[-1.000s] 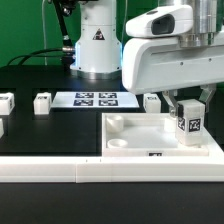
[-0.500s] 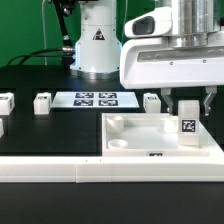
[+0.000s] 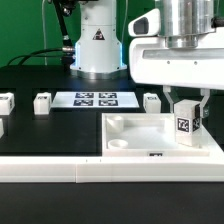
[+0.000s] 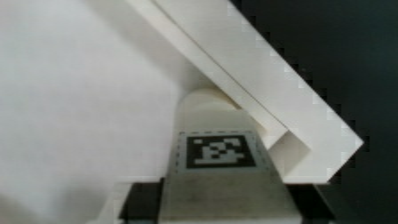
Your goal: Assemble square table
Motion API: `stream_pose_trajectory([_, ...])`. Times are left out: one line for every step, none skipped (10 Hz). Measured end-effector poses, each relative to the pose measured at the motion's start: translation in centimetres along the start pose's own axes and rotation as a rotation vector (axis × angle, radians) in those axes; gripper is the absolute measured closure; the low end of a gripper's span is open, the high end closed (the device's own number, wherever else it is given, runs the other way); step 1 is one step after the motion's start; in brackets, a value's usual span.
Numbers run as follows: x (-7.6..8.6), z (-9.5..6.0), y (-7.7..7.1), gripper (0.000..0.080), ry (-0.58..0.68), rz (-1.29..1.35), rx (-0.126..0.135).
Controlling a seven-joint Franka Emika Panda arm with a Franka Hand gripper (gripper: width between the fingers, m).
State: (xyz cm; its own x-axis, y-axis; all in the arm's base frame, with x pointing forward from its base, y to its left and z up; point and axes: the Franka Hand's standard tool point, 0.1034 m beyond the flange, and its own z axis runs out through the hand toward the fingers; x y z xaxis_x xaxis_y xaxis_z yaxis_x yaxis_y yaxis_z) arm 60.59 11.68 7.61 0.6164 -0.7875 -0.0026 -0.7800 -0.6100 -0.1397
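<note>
Square table slab [image 3: 140, 141] is lying flat on the black tabletop [image 3: 50, 135], in front of the marker board [image 3: 94, 99] and off toward the exterior view's right of it. Its tagged edge is facing the camera. The white border rail [image 3: 90, 172] is running along the tabletop's front edge, on the far side of the slab from the marker board.

Room: the arm base [image 3: 97, 45] is standing right behind the marker board, and a green backdrop [image 3: 22, 35] is filling the area behind that.

The gripper [image 3: 188, 112] is clamping one leg [image 3: 187, 126], fingers pressing both sides, tag facing out. It is standing in the slab corner farthest to the exterior view's right of the marker board.

Loose legs: one [image 3: 151, 101] is sitting just beside the marker board's end on the exterior view's right. Two more [image 3: 42, 101] [image 3: 4, 100] are sitting well off its other end.

The wrist view is adding the close-up. The held leg's tag [image 4: 222, 150] is pointing at the camera. The leg is sitting tight into the inside of the raised rim [image 4: 249, 80] at that corner. Black tabletop is showing outside the rim. Only the exterior view is showing the marker board, the loose legs and the base.
</note>
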Motion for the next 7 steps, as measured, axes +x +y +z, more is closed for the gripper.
stream_pose_trajectory([0.03,0.00,-0.01,0.0508,-0.001,0.081,0.001])
stream_pose_trajectory([0.05,-0.01,0.00,0.0508,-0.001,0.094,0.001])
stream_pose_trajectory([0.08,0.00,0.01,0.0508,-0.003,0.140,0.004])
stream_pose_trajectory([0.08,0.00,0.01,0.0508,-0.004,0.154,0.005])
stream_pose_trajectory([0.08,0.00,0.01,0.0508,-0.004,0.138,0.005])
stream_pose_trajectory([0.08,0.00,0.01,0.0508,-0.004,0.099,0.005])
stream_pose_trajectory([0.09,-0.03,-0.01,0.0321,-0.006,0.056,0.003])
